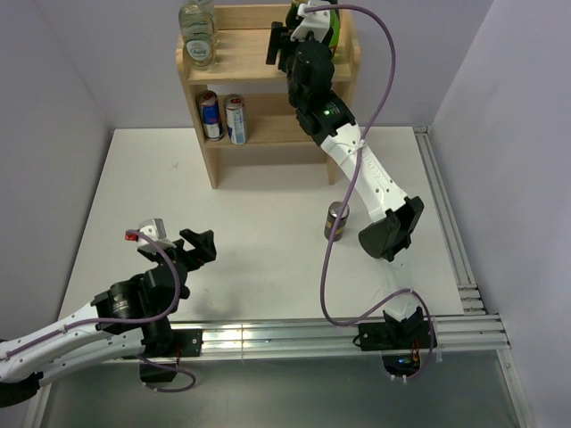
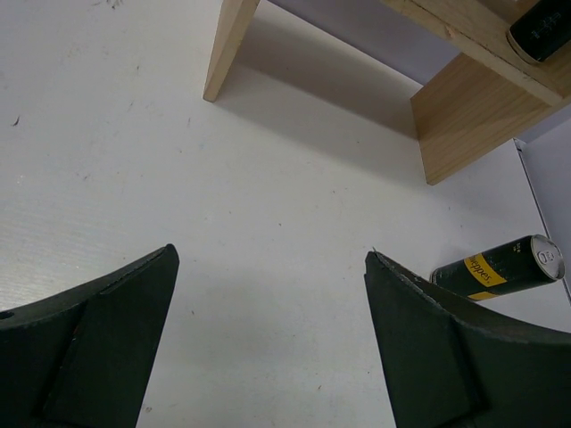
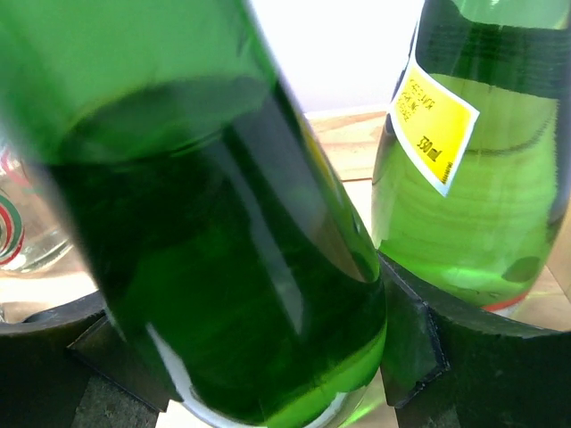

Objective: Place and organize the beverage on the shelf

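The light wooden shelf (image 1: 268,73) stands at the back of the table. My right gripper (image 1: 299,40) is up at its top tier, shut on a green glass bottle (image 3: 205,223), with a finger on each side of the bottle's base (image 3: 241,357). The bottle leans in the grip. A second green bottle (image 3: 473,178) with a yellow label stands just to the right, touching my right finger (image 3: 419,348). My left gripper (image 1: 192,250) is open and empty, well above the bare table (image 2: 268,303). A dark can (image 1: 336,220) stands on the table; it also shows in the left wrist view (image 2: 500,267).
Clear glass bottles (image 1: 198,36) stand on the top tier's left; one shows in the right wrist view (image 3: 22,232). Two cans (image 1: 211,114) (image 1: 235,119) stand on the middle tier's left. The shelf's side panels (image 2: 227,49) rest on the table. A metal rail (image 1: 312,334) runs along the near edge.
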{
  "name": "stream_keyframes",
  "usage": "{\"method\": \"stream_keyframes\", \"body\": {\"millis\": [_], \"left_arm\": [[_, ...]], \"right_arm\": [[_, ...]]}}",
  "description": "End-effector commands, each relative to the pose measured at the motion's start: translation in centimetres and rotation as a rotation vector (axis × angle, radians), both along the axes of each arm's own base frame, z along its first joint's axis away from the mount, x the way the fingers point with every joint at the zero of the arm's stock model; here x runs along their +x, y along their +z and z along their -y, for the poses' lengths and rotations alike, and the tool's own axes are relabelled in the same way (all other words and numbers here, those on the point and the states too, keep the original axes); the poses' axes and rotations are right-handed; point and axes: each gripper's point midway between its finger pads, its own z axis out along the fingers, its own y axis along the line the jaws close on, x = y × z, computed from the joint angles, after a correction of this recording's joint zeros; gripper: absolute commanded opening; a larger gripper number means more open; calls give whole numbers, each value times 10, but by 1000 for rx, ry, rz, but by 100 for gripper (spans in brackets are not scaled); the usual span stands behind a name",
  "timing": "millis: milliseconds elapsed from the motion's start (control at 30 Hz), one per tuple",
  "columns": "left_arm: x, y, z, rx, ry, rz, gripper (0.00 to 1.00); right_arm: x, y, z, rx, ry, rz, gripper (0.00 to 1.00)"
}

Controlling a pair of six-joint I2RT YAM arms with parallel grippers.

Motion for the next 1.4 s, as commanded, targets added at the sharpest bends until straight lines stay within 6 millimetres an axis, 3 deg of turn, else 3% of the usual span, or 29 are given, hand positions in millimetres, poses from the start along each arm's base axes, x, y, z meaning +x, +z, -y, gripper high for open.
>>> {"method": "stream_keyframes", "body": {"millis": [0, 233, 600, 767, 1133, 1367], "left_arm": [[0, 1, 1, -2, -1, 3, 92], [0, 2, 0, -8, -1, 5, 91], [-1, 3, -1, -15, -2, 8, 91], [-1, 2, -1, -13, 0, 7, 91], [-1, 2, -1, -13, 0, 9, 90], [0, 3, -1, -14, 2, 9, 90]], "right_arm": [[-3, 39, 8, 80, 11, 118, 33], [6, 27, 6, 71, 6, 106, 68], [15, 12, 2, 53, 4, 79, 77], [19, 3, -3, 78, 18, 64, 99], [22, -14, -7, 74, 24, 28, 100], [10, -14, 0, 78, 13, 11, 100]]}}
